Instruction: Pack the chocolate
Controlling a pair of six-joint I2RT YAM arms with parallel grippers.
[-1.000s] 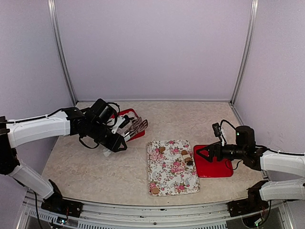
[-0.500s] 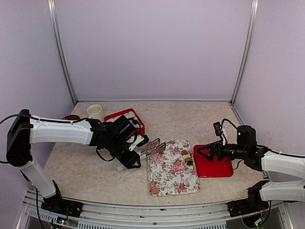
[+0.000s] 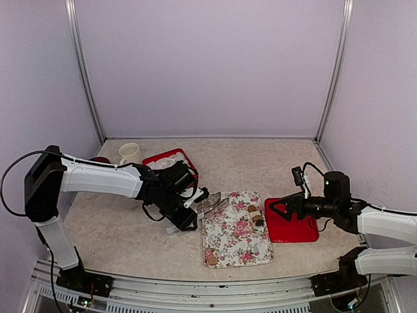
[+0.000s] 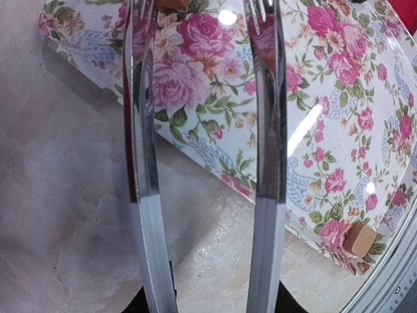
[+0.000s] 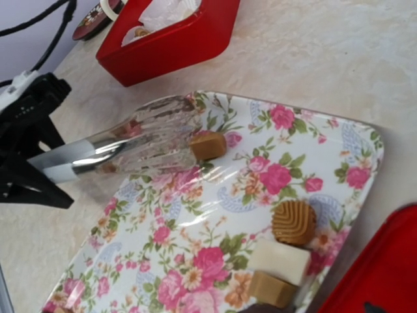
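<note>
Several pieces of chocolate lie on the floral tray: a tan block near its far left corner, a ridged round one, a cream-white one and a tan one by the right edge, and another tan piece near the front. My left gripper is shut on metal tongs. The blades stand apart over the tray's left corner, with the tan block between their tips. The red box with white liner sits behind. My right gripper hangs open at the tray's right edge.
A flat red lid lies right of the tray, under my right gripper. A white mug and a small dark red disc stand at the back left beside the red box. Walls enclose the table on three sides.
My left arm has swung right and forward from beside the red box to the tray's left corner, carrying the tongs and uncovering the mug. The right arm has not moved.
</note>
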